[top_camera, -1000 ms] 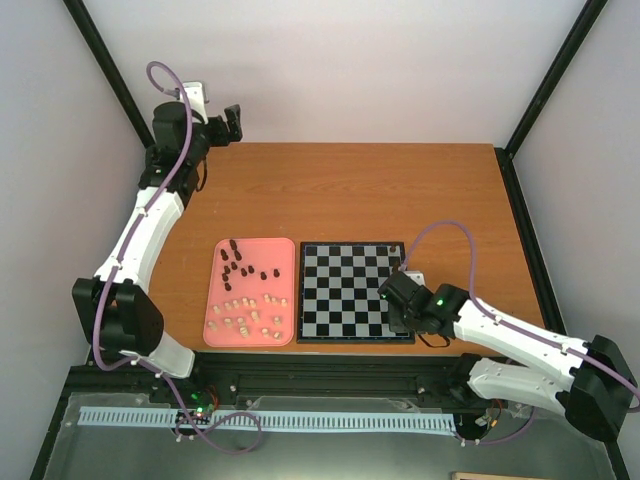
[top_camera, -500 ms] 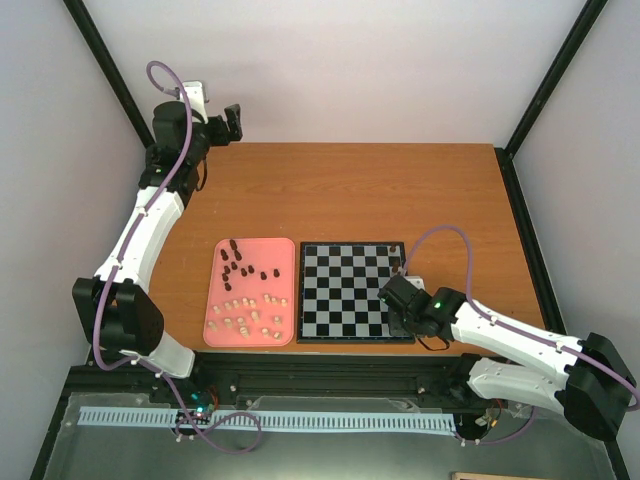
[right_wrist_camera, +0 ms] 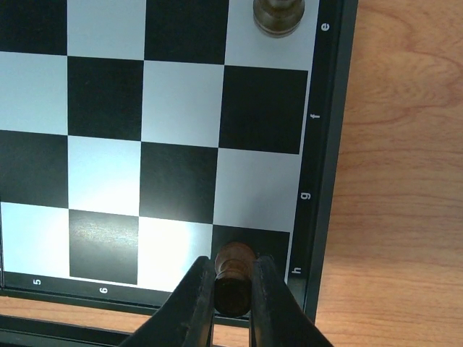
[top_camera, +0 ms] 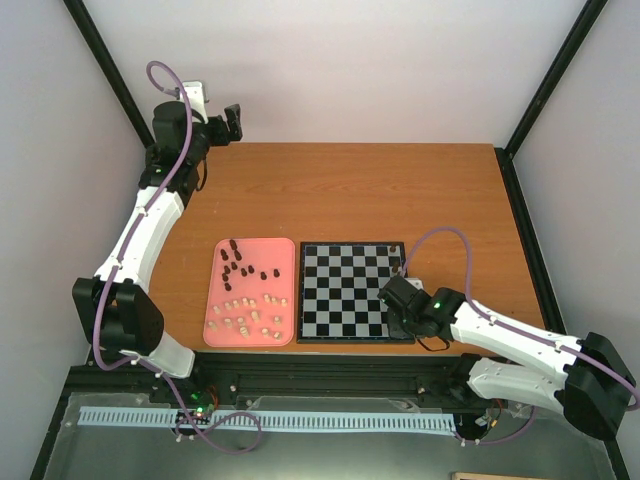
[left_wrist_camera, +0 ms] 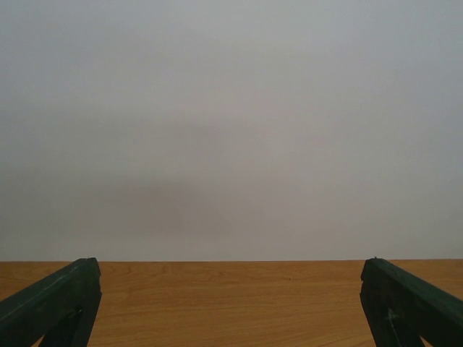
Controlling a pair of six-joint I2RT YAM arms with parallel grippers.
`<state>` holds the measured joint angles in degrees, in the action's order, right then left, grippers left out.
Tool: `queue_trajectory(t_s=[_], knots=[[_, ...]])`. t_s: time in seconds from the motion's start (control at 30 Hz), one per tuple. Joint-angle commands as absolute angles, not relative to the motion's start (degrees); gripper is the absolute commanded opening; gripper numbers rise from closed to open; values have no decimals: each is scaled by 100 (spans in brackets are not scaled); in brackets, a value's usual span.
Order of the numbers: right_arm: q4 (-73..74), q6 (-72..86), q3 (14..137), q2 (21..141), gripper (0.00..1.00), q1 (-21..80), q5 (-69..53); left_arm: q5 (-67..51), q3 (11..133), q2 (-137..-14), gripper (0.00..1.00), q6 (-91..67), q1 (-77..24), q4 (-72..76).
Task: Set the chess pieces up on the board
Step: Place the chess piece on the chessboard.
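Hanging high at the far left, well apart from the board, the left gripper (top_camera: 229, 120) has its jaws spread wide and holds nothing. Nearly all the chess pieces (top_camera: 247, 270), dark ones far and cream ones near, lie loose in the pink tray (top_camera: 286, 250) just left of the board (top_camera: 350, 290). Only a start looks made: a few dark pieces stand in the board's right edge row, and the right gripper (right_wrist_camera: 233, 293) is pinched narrowly on another dark chessman (right_wrist_camera: 233, 269) at the near right corner square, which appears upright, its long axis rising from the board, head uppermost.
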<state>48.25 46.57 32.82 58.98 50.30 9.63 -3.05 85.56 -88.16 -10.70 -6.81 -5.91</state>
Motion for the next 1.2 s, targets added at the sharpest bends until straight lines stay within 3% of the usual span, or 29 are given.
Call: queue_trajectory(t_s=[0.0,0.5,0.9,1.17], knots=[[4853,4729,3265,5967,6,5080,936,-325,8794,-8820,100,-1123,-695,-468],[5158,4749,3356,5900,12,5080,1014,-338,8778,-8820,100,-1134,-701,-466],[5004,4542,3518,5910,31,5080,968,-338,8776,-8799,100,-1133,-695,-468],[5324,4085,4422,6158,46,5077,1505,-338,8755,-8757,100,-1120,-695,-485]])
